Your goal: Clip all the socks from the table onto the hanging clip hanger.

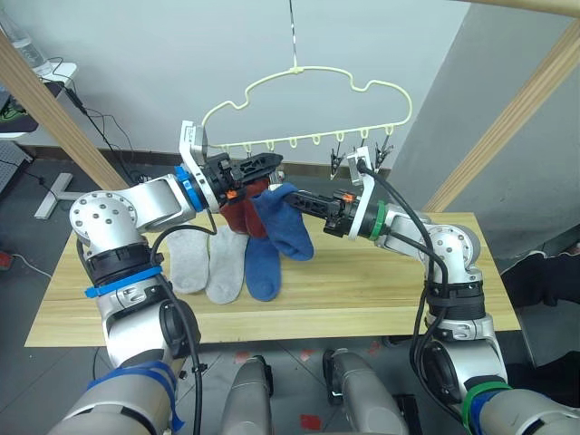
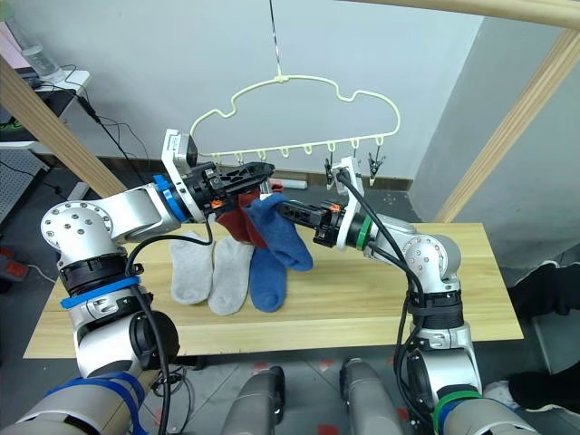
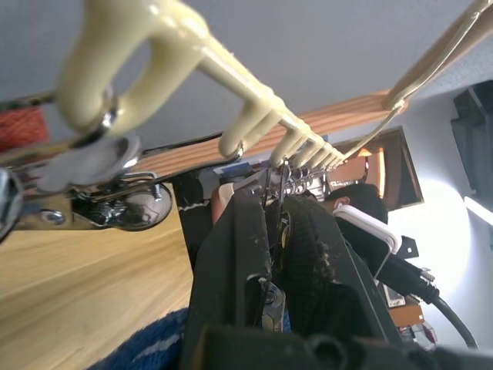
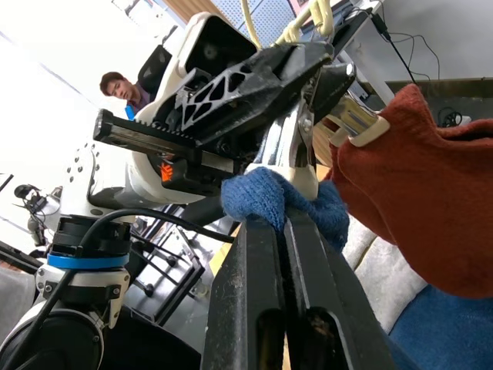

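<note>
Nearest, three socks lie flat side by side on the pale wooden counter (image 1: 381, 299): two light grey socks (image 1: 207, 263) touching each other, and one blue sock (image 1: 263, 265) just beside them on their right. Three more socks are up in the air above these. A second blue sock (image 1: 285, 222) dangles from the right gripper (image 1: 288, 192), whose two black fingers are clenched on its cuff, as the right wrist view shows. Just to its left hang two rust red socks (image 1: 240, 216), touching the held blue one and drooping toward the counter. That makes six socks I can count.

The left gripper (image 1: 265, 164) reaches in from the other side at the height of the hanger's bar, its fingers pressed together around a small metal clip (image 4: 350, 119) right above the blue cuff.

Behind and above, the pale-yellow clip hanger (image 1: 308, 86) hangs by its hook from a thin line. Two dark clips (image 1: 362, 159) dangle free near the bar's right end. A slanted wooden pole (image 1: 507, 122) stands further back against the grey wall.
</note>
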